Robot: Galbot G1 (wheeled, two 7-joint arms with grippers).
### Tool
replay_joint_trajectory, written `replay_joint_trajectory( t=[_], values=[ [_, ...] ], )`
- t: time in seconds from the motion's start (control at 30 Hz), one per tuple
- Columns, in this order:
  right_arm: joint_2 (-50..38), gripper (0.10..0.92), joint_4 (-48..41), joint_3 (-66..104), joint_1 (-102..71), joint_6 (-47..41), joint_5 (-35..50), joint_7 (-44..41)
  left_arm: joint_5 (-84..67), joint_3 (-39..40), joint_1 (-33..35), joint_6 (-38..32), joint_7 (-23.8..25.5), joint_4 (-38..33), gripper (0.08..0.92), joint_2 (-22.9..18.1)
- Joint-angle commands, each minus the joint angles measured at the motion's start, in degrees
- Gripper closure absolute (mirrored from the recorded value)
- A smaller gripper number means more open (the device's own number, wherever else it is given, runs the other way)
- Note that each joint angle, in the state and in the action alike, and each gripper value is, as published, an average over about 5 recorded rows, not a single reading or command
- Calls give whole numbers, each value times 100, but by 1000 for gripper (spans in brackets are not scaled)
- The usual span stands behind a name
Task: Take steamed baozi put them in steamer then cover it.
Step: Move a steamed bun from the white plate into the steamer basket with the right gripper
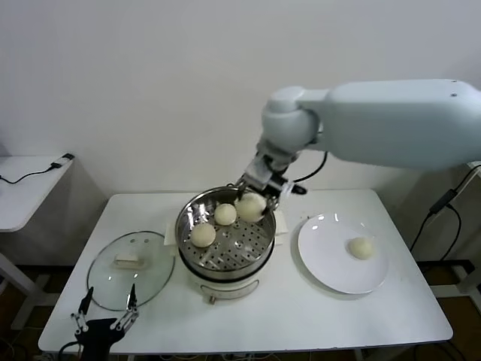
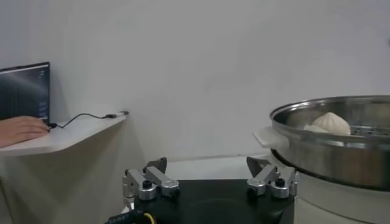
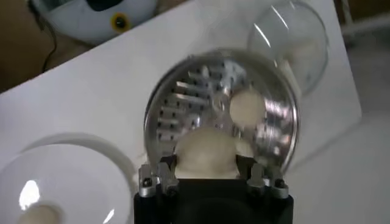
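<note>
The steel steamer stands mid-table with two baozi on its tray. My right gripper is shut on a third baozi and holds it over the steamer's far right rim; in the right wrist view this baozi sits between the fingers above the tray. A fourth baozi lies on the white plate. The glass cover lies left of the steamer. My left gripper is open and empty at the front left edge, near the cover.
A white side table with a cable stands at the far left. The left wrist view shows the steamer wall to one side, and a hand and a laptop on the side table.
</note>
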Motion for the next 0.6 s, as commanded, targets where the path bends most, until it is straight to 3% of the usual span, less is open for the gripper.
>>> replay_joint_trajectory(
  t=[0.03,0.27,0.6],
  values=[
    [841,364,438,-34,-990,697,-1781,521,17,-26,5,-5,-1,-7,177,-10],
    [775,364,-64,-117,-1647,614,-2608,783,13,-29,-1,-10,-8,0,177,-47],
    [715,363,-260,1,-1923,491,-2665,1139,8,-40,-6,-17,-24,24,177,-51]
  ],
)
